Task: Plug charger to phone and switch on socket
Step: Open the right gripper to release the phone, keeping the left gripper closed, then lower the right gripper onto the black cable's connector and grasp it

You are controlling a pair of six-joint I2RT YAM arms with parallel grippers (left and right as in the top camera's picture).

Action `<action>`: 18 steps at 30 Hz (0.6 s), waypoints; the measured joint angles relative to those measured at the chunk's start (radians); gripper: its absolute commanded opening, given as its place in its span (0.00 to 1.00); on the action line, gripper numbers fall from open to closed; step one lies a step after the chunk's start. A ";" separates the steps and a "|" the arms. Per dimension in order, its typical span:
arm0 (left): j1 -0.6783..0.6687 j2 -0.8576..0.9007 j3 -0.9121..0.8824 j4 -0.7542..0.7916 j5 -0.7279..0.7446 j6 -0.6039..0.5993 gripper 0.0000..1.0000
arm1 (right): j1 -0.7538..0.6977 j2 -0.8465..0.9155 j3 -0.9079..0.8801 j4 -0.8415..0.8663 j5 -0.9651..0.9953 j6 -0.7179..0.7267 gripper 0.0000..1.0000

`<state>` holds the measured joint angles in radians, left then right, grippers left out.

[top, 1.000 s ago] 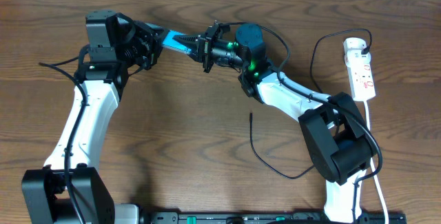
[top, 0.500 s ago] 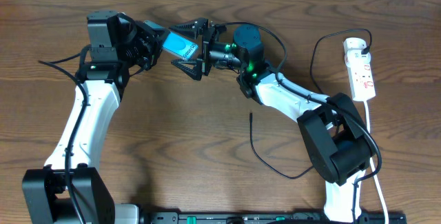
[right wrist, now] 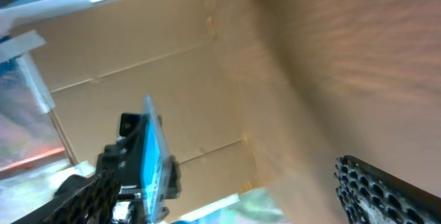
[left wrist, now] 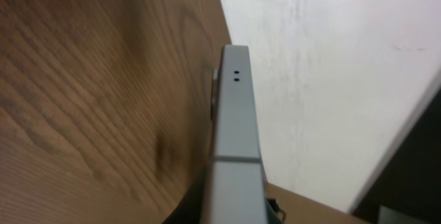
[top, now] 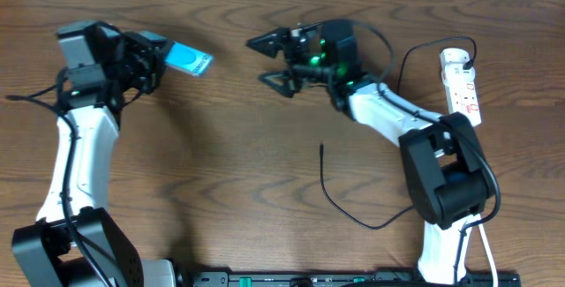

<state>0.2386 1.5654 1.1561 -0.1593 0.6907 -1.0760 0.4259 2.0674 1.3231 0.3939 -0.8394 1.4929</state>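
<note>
The phone point(top: 189, 59), its blue screen lit, hangs above the table at the upper left, with my left gripper point(top: 161, 55) shut on its near end. In the left wrist view only the phone's grey edge point(left wrist: 235, 124) shows, running up from between the jaws. My right gripper point(top: 261, 61) stands open and holds nothing, well to the right of the phone. Its wrist view shows the phone point(right wrist: 152, 156) edge-on, held by the other arm. The charger point(top: 338, 207), a thin black cable, lies on the table with its plug tip point(top: 322, 149) free. The white socket point(top: 463, 87) lies at the far right.
The socket's thick white cord point(top: 478, 170) runs down the right side past my right arm's base. A black lead loops from the socket's top end behind the right arm. Brown cardboard and a white wall show beyond the table in the wrist views.
My right gripper has opened, let go of the phone and drawn back to the right. My left arm has swung left, carrying the phone with it.
</note>
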 measured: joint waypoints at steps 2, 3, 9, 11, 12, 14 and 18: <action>0.037 0.000 0.000 -0.002 0.073 0.036 0.07 | -0.048 0.000 0.003 -0.097 -0.021 -0.110 0.99; 0.056 0.000 0.000 -0.010 0.133 0.065 0.07 | -0.068 0.000 0.003 -0.132 -0.029 -0.149 0.99; 0.067 0.002 0.000 -0.063 0.315 0.201 0.07 | -0.133 -0.026 0.010 -0.690 0.082 -0.477 0.99; 0.067 0.006 0.000 -0.084 0.343 0.233 0.07 | -0.137 -0.053 0.011 -0.849 0.175 -0.561 0.99; 0.067 0.011 0.000 -0.089 0.357 0.253 0.07 | -0.137 -0.075 0.013 -0.926 0.229 -0.605 0.99; 0.067 0.025 0.000 -0.103 0.381 0.284 0.07 | -0.137 -0.118 0.021 -1.030 0.312 -0.666 0.99; 0.057 0.077 0.000 -0.103 0.439 0.341 0.07 | -0.131 -0.241 0.058 -1.190 0.476 -0.760 0.99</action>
<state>0.2955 1.6428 1.1561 -0.2626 1.1297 -0.7349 0.2951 1.8263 1.3808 -0.7959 -0.3630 0.7330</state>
